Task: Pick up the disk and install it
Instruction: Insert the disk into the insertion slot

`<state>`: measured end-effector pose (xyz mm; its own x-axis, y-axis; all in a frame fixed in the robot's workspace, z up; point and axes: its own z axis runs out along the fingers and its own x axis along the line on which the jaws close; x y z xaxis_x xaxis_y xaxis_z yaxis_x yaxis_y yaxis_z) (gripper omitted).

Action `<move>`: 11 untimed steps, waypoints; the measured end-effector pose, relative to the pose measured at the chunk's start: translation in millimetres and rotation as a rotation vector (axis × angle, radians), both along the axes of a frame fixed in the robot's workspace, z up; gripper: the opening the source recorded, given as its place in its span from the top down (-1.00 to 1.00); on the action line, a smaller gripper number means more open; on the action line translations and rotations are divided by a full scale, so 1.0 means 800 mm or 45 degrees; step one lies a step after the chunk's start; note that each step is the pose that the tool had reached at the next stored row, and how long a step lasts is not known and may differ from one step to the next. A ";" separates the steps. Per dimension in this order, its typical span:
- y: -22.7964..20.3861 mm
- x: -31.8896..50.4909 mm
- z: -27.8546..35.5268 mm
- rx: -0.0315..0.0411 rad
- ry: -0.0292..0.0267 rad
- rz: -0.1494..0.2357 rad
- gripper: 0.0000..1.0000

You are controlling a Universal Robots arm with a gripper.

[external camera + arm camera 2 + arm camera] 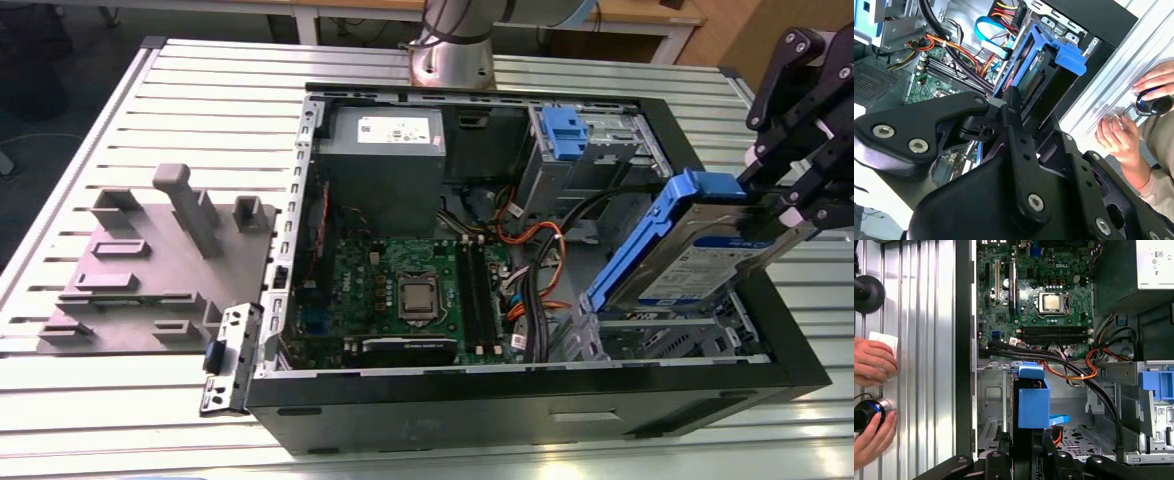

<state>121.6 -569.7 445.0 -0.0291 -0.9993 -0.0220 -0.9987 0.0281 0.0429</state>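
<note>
Claw (790,212) grips disk (687,262); first wrist view catches hands (871,362).

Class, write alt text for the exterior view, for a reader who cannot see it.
The tool holds the disk, silver in a blue carrier, tilted over the open computer case at the exterior view's right. A grey moulded fixture lies on the slatted table at its left.

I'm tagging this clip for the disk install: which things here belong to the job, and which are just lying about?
Job: disk, tilted in the gripper; open computer case.
Lying about: grey moulded fixture beside the case; person's hand outside it.
</note>
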 end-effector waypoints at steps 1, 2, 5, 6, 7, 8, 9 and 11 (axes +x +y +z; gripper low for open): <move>0.0000 0.000 0.0000 0.0000 0.0000 0.000 0.31; 0.0000 0.000 -0.0001 0.0002 0.0000 0.000 0.31; 0.0000 0.000 -0.0020 0.0001 0.0000 0.000 0.31; 0.0000 0.000 -0.0036 0.0005 0.0000 0.000 0.31; 0.0000 0.000 -0.0055 0.0004 0.0000 0.000 0.31; 0.0000 0.000 -0.0075 0.0003 0.0000 0.000 0.31; 0.0000 0.000 -0.0094 0.0000 0.0000 0.000 0.31; -0.0001 0.000 -0.0141 0.0003 0.0000 0.000 0.31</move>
